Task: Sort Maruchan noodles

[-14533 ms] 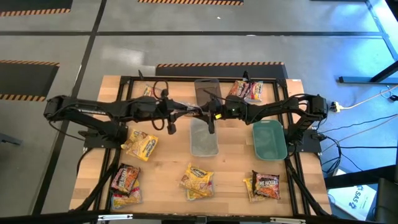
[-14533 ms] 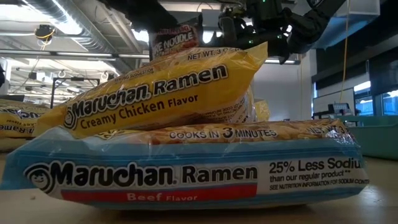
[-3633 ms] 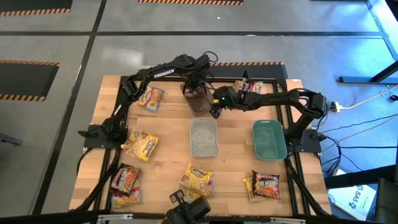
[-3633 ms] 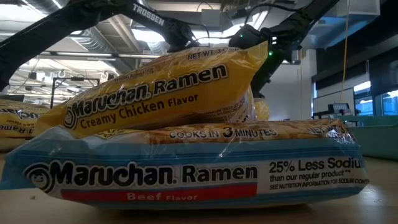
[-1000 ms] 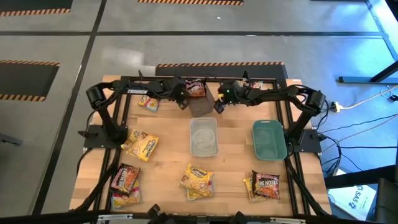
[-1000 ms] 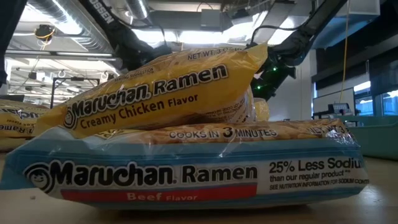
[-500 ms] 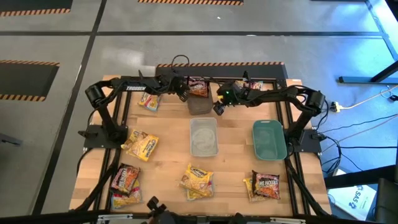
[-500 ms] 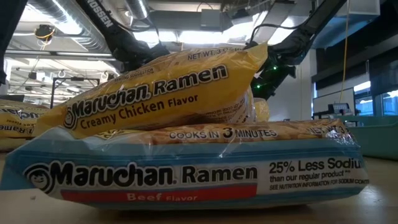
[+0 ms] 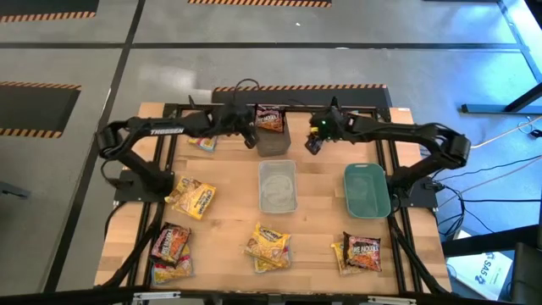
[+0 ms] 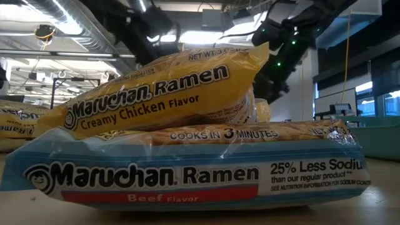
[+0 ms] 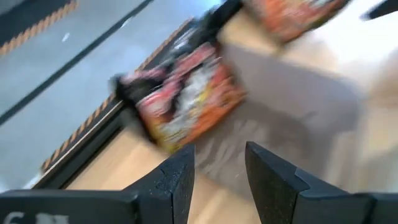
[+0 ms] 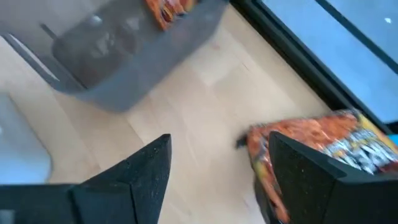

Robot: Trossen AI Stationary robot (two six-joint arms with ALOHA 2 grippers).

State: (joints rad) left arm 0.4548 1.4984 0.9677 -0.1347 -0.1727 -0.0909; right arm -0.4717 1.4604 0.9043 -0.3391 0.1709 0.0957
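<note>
Up at the counter's (image 9: pixel 229 212) far edge: one packet binned.
Left claw (image 9: pixel 251 135) hangs part-open and empty beside the dark grey bin (image 9: pixel 273 140), where a brown-red packet (image 9: pixel 269 119) leans. Right claw (image 9: pixel 313 142), wider open, empty, sits near another packet (image 12: pixel 323 146), likely next. Other Maruchan noodles (image 9: pixel 193 197) lie scattered.

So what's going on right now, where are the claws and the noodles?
Left claw open, empty, beside the grey bin. Dark red packet sits in that bin. Right claw open, empty, near an orange packet. Nothing blocking.
</note>
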